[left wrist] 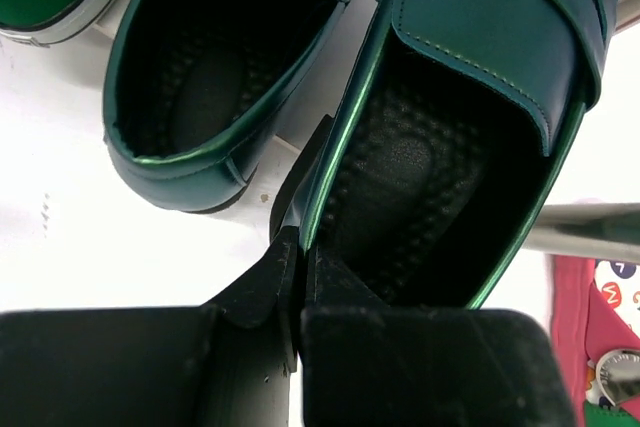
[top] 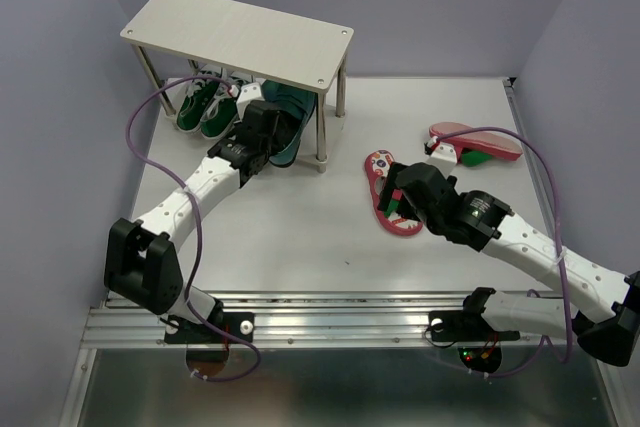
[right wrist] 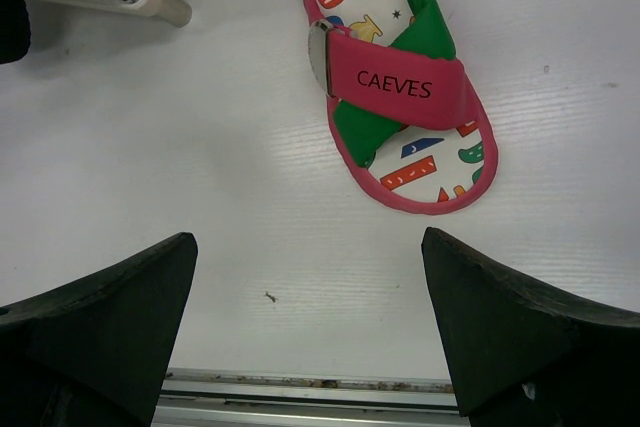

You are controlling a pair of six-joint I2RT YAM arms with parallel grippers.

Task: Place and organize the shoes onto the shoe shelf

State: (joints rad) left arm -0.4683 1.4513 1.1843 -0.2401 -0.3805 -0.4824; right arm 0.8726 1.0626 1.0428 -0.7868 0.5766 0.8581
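One dark green loafer point(left wrist: 460, 57) sits under the shoe shelf point(top: 240, 32), upper left in the top view, its side wall pinched by the left gripper point(left wrist: 300, 222). The second loafer point(left wrist: 190, 97) is just beside it, with green sneakers point(top: 205, 105) further left. The right gripper point(right wrist: 310, 317) is spread wide over the table point(right wrist: 150, 147), with a red flip-flop point(right wrist: 400, 87) near its tips.

Green canvas sneakers point(top: 205, 112): far ends hidden under top board of pale-wood two-tier shoe shelf point(top: 240, 32). Glossy dark green loafers point(left wrist: 470, 57) under shelf: fronts cut off at frame edge, left wrist view.
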